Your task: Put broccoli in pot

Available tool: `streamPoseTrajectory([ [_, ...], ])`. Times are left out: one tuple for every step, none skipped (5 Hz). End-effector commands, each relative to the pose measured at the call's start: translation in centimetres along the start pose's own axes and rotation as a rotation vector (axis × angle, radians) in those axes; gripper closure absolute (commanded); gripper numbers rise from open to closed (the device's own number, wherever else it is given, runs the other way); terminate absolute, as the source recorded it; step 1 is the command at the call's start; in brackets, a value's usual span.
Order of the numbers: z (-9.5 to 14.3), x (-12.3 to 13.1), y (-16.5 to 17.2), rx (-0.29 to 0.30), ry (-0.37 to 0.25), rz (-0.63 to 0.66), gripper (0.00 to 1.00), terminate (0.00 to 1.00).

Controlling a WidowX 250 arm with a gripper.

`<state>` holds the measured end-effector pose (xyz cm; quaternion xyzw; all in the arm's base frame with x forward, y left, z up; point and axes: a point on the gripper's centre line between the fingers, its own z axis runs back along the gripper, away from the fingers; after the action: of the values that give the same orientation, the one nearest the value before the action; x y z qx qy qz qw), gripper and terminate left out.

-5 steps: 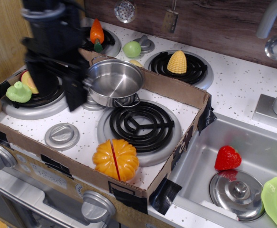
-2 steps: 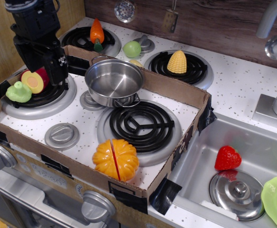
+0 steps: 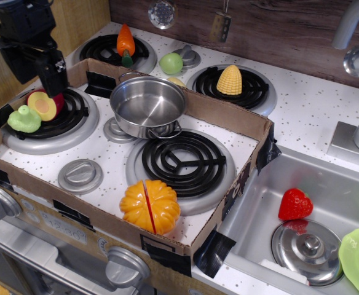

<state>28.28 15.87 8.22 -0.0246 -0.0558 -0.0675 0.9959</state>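
The broccoli, a small lumpy yellow-green toy, lies on the left burner at the far left inside the cardboard tray. The pot is shiny steel, stands upright in the middle of the tray, and holds nothing. My black gripper hangs at the top left, above and behind the broccoli and well left of the pot. Its jaws look apart and nothing is between them. One finger points down just above the cut fruit.
A red-and-yellow cut fruit sits next to the broccoli. An orange pumpkin lies at the tray's front. A carrot, green ball and corn lie behind the cardboard wall. The sink holds a strawberry and a lid.
My gripper has moved left and back, away from the pot's left side toward the top-left corner. The cut fruit and broccoli are uncovered. Nothing else moved.
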Motion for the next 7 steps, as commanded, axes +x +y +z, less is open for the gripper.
streamPoseTrajectory([
  [0.3, -0.6, 2.0, 0.034, -0.032, 0.024, 0.0, 0.0],
  [-0.3, -1.5, 2.0, 0.041, -0.058, 0.054, 0.0, 0.0],
  [-0.7, -2.4, 1.7, 0.046, -0.085, 0.091, 0.0, 0.0],
  [-1.4, -2.9, 1.4, 0.039, -0.093, 0.115, 0.0, 0.0],
  [-2.3, -2.4, 1.9, 0.034, -0.076, 0.096, 0.0, 0.0],
  [-3.2, -2.0, 2.2, 0.017, -0.086, 0.069, 0.0, 0.0],
  [-4.0, -1.4, 2.7, -0.01, -0.08, 0.048, 1.0, 0.0],
])
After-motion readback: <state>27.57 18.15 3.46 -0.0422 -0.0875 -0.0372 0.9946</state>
